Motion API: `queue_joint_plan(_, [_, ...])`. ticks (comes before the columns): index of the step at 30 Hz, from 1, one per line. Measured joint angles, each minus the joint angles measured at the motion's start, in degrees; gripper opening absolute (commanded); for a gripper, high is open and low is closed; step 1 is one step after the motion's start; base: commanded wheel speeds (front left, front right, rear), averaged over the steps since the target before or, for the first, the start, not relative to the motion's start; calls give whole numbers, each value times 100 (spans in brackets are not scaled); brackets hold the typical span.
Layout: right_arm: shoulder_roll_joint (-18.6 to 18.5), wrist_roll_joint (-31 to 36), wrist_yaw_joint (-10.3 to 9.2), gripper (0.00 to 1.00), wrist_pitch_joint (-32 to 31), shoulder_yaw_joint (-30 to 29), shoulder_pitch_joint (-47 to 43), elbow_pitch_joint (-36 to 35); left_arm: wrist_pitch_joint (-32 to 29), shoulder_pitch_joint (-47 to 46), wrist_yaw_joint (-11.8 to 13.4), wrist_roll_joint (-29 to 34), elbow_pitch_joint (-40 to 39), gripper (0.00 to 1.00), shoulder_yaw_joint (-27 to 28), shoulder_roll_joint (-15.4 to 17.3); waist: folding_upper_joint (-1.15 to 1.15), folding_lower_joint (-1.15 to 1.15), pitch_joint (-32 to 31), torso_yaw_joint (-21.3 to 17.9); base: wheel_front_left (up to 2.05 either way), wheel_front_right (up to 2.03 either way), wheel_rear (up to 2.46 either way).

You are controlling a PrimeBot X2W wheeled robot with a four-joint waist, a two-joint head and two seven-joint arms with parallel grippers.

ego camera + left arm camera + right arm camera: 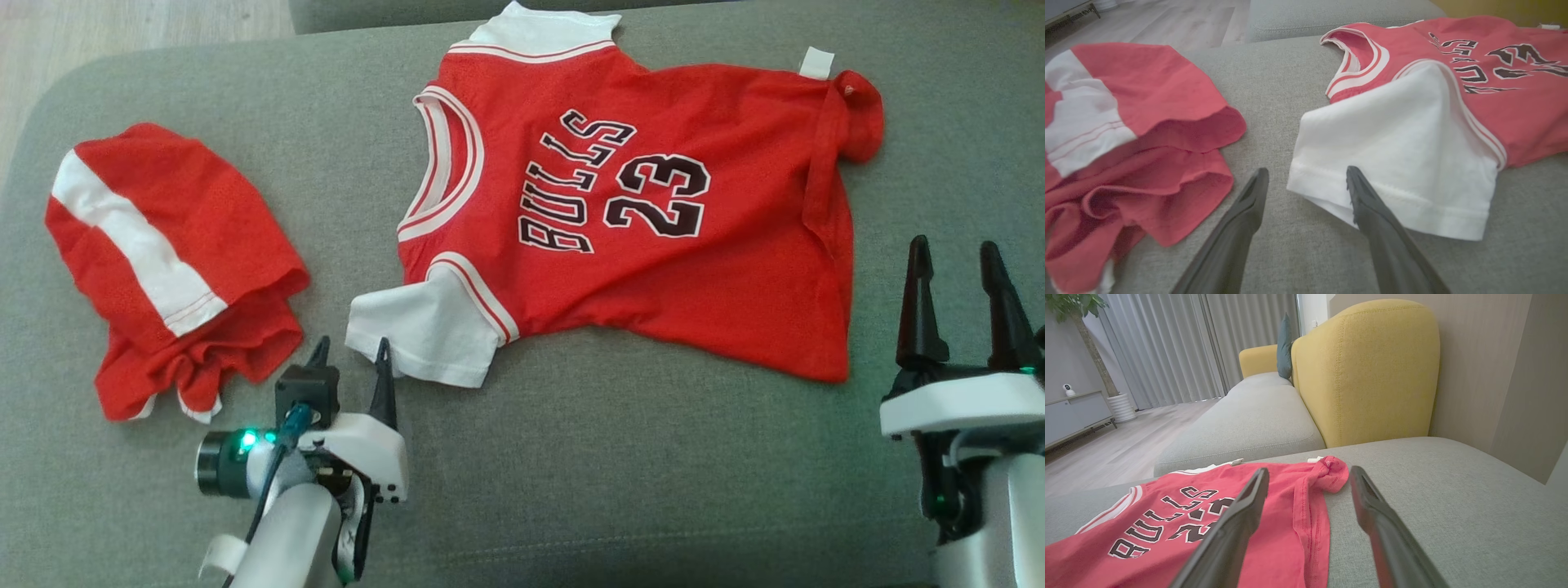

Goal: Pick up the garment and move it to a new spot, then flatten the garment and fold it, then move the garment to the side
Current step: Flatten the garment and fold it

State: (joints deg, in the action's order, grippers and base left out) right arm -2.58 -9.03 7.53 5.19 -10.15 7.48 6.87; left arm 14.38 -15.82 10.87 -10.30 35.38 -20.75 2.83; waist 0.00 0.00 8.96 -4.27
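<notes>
Left gripper [351, 353] open, right gripper [957, 260] open, fingers forward

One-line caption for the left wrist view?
Open left tool at jersey's white sleeve; crumpled red garment alongside on grey sofa.

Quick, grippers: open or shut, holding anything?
Left gripper: open, empty, by the sleeve.
Right gripper: open, empty.

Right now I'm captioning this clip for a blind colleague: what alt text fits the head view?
A red Bulls 23 jersey lies spread on a grey cushion, with crumpled red shorts to its left. The left tool and right tool sit open below, holding nothing.
</notes>
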Motion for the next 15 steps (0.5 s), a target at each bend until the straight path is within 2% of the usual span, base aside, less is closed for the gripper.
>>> queue_joint_plan(6, [0, 1, 0, 100, -1, 2, 0, 5, 0, -98, -37, -148, 216, 100, -70, -12, 0, 0, 22, -18, 0, 0, 0])
queue_joint_plan(15, [0, 2, 0, 100, -26, 13, 4, 4, 10, -736, -156, -328, 645, 100, -110, -44, 0, 0, 146, -91, 0, 0, 0])
